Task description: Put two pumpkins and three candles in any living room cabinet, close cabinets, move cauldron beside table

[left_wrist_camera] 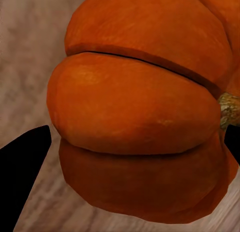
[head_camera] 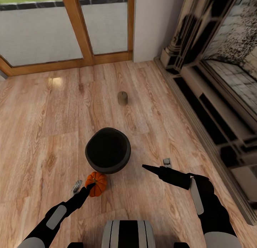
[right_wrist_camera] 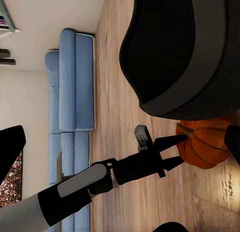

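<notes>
Your left pincer is right at the pumpkin; its two fingers are spread apart, one dark tip by the stem side and the other off to the far side, and I cannot tell whether it grips the pumpkin yet; in the left wrist view the pumpkin looks huge and sits between the finger tips, so you are very close. The right wrist view shows that left pincer too, with its tips touching or almost touching the pumpkin; I cannot tell which.

Your right pincer hangs over the floor on the other side; it is open and holds nothing.

The pumpkin is just beside the black cauldron; past the cauldron, well apart, one candle stands upright on the floor; a fireplace stands along the wall on your right.

I cannot tell whether you have already picked up this pumpkin; next, make sure you have a firm hold of it; mind the cauldron, it is close and easy to bump; after that, carry the pumpkin over to a cabinet.
</notes>
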Motion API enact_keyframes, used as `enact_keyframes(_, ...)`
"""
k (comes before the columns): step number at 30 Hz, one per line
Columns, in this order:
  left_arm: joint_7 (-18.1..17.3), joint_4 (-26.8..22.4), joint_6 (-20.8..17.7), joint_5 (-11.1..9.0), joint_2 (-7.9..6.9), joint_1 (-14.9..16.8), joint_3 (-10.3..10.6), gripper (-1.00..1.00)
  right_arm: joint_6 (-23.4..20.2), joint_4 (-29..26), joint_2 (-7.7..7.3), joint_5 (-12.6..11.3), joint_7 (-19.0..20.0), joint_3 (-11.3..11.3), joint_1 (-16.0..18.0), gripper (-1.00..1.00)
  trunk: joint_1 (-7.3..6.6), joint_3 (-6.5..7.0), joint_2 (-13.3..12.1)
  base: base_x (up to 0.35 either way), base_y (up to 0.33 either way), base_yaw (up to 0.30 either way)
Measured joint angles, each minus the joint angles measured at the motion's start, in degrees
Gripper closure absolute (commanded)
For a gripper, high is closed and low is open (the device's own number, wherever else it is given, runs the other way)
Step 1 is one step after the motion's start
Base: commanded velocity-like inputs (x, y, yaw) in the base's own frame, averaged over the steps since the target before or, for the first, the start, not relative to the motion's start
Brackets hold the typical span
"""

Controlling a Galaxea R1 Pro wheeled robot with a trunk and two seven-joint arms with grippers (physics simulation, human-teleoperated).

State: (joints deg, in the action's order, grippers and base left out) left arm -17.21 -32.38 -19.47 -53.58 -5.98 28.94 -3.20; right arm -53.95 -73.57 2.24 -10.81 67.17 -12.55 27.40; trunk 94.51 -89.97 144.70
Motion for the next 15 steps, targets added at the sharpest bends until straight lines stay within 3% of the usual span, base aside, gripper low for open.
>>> enact_keyframes(7, 0.0, 0.0, 0.0, 0.0, 0.04, 0.0, 0.0, 1.0, 0.0, 0.0, 0.0, 0.0, 0.0, 0.0, 0.0, -1.0, 0.0, 0.0, 0.0, -0.008, 0.001, 0.0)
enact_keyframes(15, 0.0, 0.0, 0.0, 0.0, 0.1, 0.0, 0.0, 1.0, 0.0, 0.0, 0.0, 0.0, 0.0, 0.0, 0.0, -1.0, 0.01, 0.0, 0.0, -0.124, 0.073, 0.0)
